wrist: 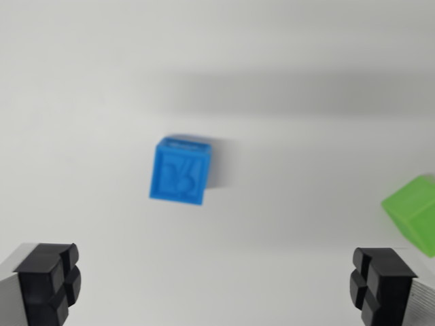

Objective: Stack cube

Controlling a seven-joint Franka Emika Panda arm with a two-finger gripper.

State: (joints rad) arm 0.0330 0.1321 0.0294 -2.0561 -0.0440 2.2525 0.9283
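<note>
A: Wrist view only. Where's the gripper (214, 285)?

B: Bottom of the frame. Two black pads, one at 7 o'clock, one at 5 o'clock, spread wide with bare white table (102, 102) between them. Fingers apart, holding nothing.

A: Task thing?

B: Blue cube (180, 170), flat on the table, just left of centre. From the midpoint between the fingertips it lies at about 11 o'clock, so ahead of the gap and a touch toward the wrist view's left. Not between the pads yet, well apart from both.

A: Orientation?

B: Slightly rotated, edges not square to the finger line. Embossed top face, blurry, can't read it.

A: Second cube?

B: Green cube (414, 212), 3 o'clock edge, cropped, just above the right-hand pad. Tilted in view.

A: Key relation?

B: My call: blue is the nearer pick, forward and a little left of the open gap; green sits off to the side, probably the base.
</note>
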